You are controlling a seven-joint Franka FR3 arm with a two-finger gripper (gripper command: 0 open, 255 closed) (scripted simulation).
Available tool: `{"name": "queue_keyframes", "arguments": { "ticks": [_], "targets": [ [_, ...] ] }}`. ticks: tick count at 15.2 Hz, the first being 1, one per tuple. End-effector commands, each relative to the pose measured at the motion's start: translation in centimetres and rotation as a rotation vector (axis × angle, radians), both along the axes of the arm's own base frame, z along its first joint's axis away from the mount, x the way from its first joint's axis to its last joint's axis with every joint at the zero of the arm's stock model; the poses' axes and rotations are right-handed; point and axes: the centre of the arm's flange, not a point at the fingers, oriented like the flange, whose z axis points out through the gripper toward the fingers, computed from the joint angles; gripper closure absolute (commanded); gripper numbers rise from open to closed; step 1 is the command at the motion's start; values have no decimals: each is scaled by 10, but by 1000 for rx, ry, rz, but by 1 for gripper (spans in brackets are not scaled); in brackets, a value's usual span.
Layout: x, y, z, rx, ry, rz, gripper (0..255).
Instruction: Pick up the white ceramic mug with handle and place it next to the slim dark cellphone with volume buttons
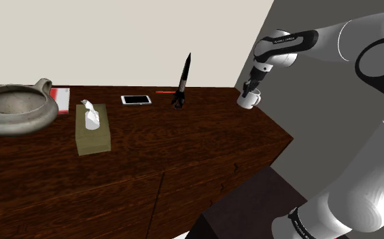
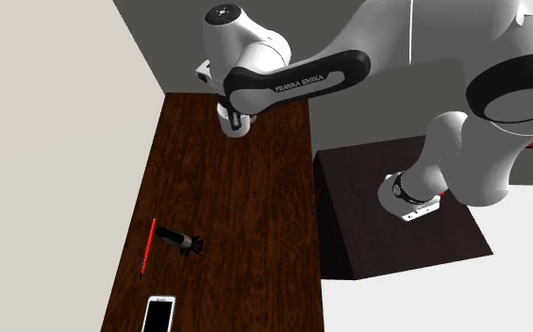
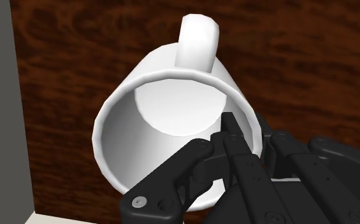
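Note:
A white mug [image 1: 249, 100] with a handle hangs in my black gripper [image 1: 253, 89] over the dark wooden table's [image 1: 183, 142] right end in the shoulder view. In the wrist view the gripper [image 3: 248, 137] is shut on the mug's [image 3: 172, 95] rim. One finger is inside the cup and the other outside, about a quarter turn from the handle. The second exterior view has the mug [image 2: 239, 125] and gripper [image 2: 233, 115] at the table's far end. The cellphone [image 1: 136, 100], white-framed with a black screen, lies flat near the table's back edge, far from the mug [image 2: 158, 313].
A black pointed tool [image 1: 182, 85] stands by a thin red stick [image 1: 164, 92] between phone and mug. A tissue box [image 1: 92, 132], a large grey pot [image 1: 13, 108] and a red-and-white book [image 1: 62, 98] sit toward the shoulder view's left. The dark stand [image 2: 396, 207] adjoins the table.

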Motion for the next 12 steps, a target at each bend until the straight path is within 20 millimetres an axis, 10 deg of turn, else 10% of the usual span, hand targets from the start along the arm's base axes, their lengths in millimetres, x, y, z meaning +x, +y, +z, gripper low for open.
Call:
{"name": "queue_keyframes", "arguments": {
  "ticks": [1, 12],
  "targets": [
    [0, 1, 11, 0, 0, 0, 255],
    [0, 1, 69, 0, 0, 0, 255]
  ]
}}
